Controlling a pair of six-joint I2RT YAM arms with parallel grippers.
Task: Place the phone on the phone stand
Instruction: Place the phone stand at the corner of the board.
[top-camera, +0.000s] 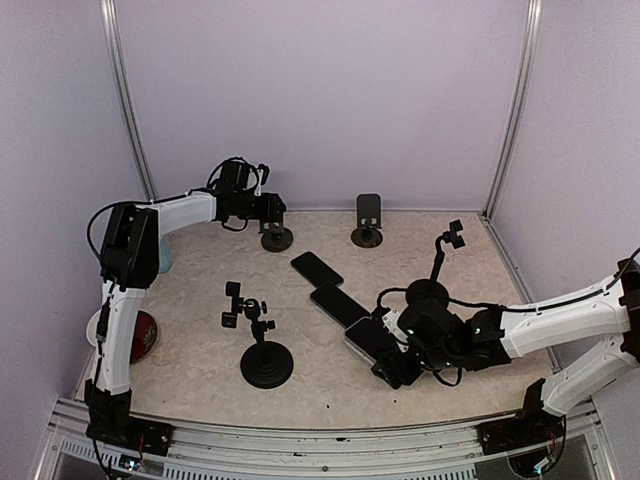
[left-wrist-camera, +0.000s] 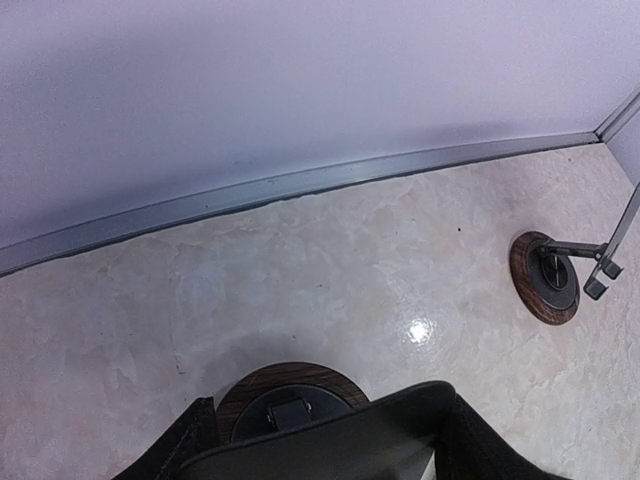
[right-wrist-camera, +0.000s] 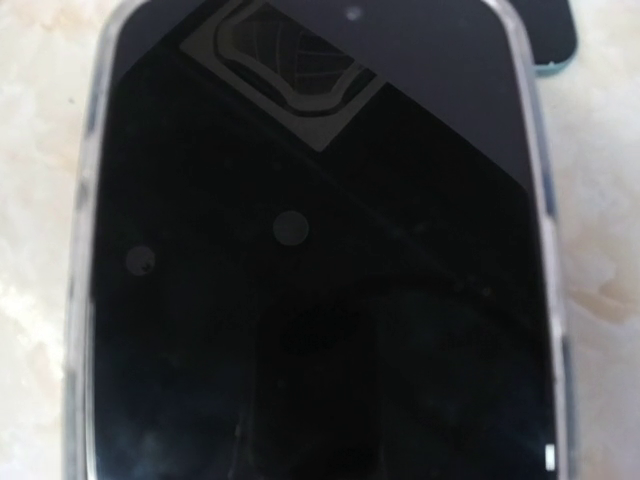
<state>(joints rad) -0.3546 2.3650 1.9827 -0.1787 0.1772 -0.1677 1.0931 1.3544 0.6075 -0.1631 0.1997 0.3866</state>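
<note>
I am watching the right pincer (top-camera: 396, 368), which is sitting low at the near end of the phone (top-camera: 368, 338). Its fingers are not showing, so I cannot tell if it is spread or pinching. The phone is just above the tabletop (top-camera: 190, 300), its long axis running away to the far left, and the right arm is being the nearer one. At the back, the left pincer (left-wrist-camera: 325, 428) is pinching the plate of the stand (left-wrist-camera: 285, 385).
</note>
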